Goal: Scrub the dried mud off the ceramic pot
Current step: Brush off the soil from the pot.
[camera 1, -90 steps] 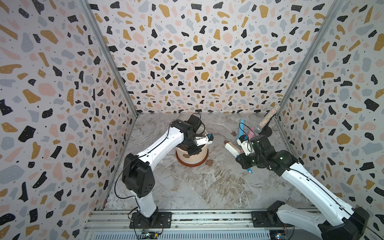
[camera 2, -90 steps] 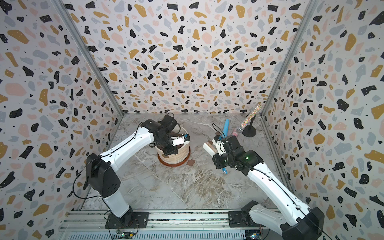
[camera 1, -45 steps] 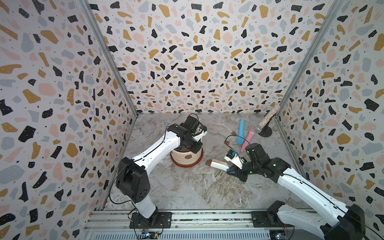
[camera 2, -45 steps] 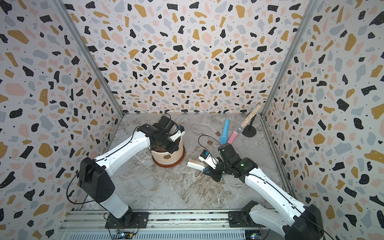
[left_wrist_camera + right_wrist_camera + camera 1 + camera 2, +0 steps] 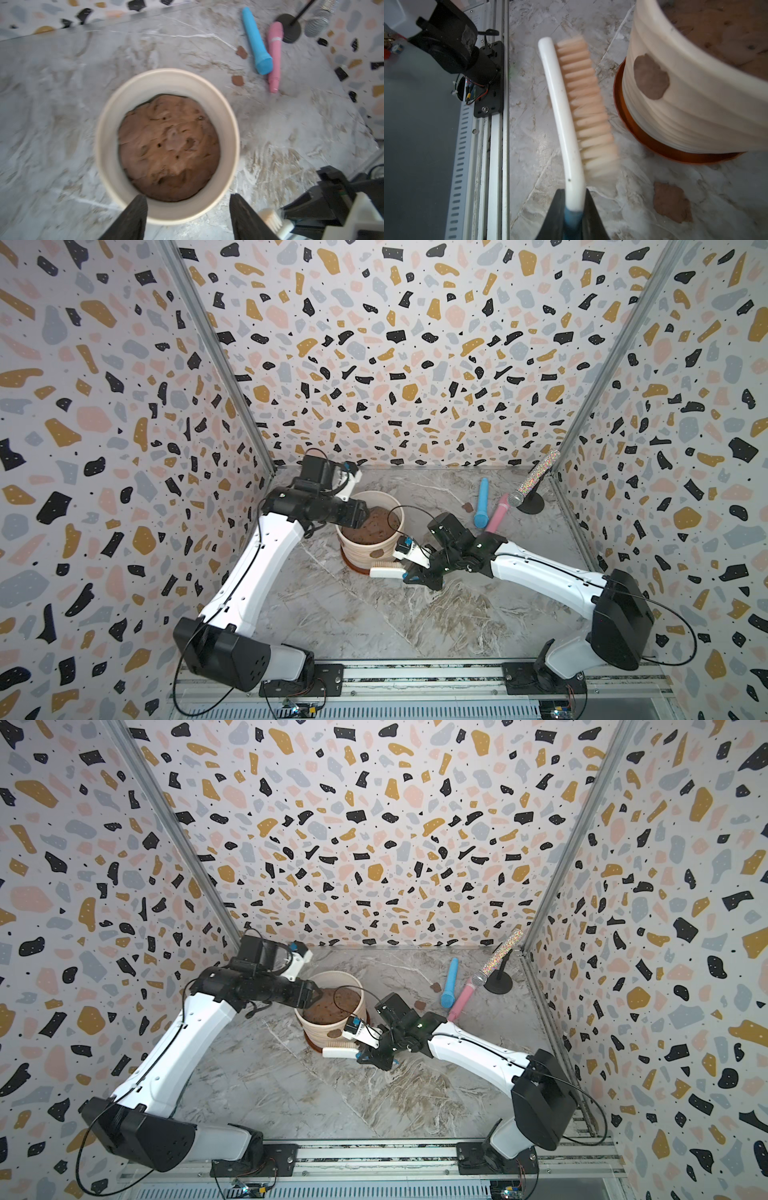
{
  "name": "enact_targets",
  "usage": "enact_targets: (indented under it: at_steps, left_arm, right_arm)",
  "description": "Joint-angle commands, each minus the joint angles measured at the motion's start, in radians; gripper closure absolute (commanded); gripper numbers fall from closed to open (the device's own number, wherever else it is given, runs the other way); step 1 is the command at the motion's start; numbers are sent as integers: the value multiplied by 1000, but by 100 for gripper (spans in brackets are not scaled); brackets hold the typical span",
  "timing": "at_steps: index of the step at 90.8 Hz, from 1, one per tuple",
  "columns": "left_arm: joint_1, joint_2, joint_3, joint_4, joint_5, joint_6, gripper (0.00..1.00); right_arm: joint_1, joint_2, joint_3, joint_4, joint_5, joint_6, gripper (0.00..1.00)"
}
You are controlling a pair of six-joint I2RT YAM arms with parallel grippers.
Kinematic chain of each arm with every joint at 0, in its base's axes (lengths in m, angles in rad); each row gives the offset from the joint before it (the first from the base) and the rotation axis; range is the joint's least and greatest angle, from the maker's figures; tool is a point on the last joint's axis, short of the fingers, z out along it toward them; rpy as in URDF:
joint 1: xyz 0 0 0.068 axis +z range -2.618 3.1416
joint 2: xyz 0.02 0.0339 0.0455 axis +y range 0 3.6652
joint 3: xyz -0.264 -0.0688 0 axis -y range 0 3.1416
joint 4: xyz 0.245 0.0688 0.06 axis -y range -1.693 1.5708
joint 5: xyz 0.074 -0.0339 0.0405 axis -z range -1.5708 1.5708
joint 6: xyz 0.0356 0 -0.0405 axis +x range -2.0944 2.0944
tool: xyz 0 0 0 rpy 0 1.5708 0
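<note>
Left gripper has opened off the ceramic pot, so the right gripper, clamping the brush at 5 o'clock, may shove it away.

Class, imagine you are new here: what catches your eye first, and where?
The cream ceramic pot, heaped with brown soil, stands on the floor with a dried mud patch on its ribbed side. The right end effector holds a white brush beside it, bristles toward the pot. A blue microphone and pink microphone lie behind.
</note>
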Motion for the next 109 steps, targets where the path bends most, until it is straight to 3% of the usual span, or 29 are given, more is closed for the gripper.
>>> enact_targets:
  at_steps: [1, 20, 30, 40, 66, 92, 109]
  left_arm:
    - [85, -29, -71, -57, 1, 1, 32]
    - [264, -126, -246, 32, 91, -54, 23]
    - [283, -145, -257, 36, 100, -49, 21]
    - [283, -142, -259, 37, 110, -49, 21]
    - [283, -137, -276, 48, 142, -53, 21]
    - [283, -140, -292, 60, 154, -41, 21]
    - [283, -141, -300, 68, 152, -30, 21]
  right_arm:
    - [11, 45, 88, 30, -27, 87, 100]
    - [-6, 135, 143, -28, 16, 148, 100]
    - [-45, 170, 190, -126, 47, 163, 100]
    - [-88, 147, 134, -100, 38, 205, 100]
    - [-143, 0, -128, 17, 24, 294, 100]
    - [-161, -246, -308, -99, 49, 265, 100]
    - [-162, -405, -345, -122, 116, 275, 100]
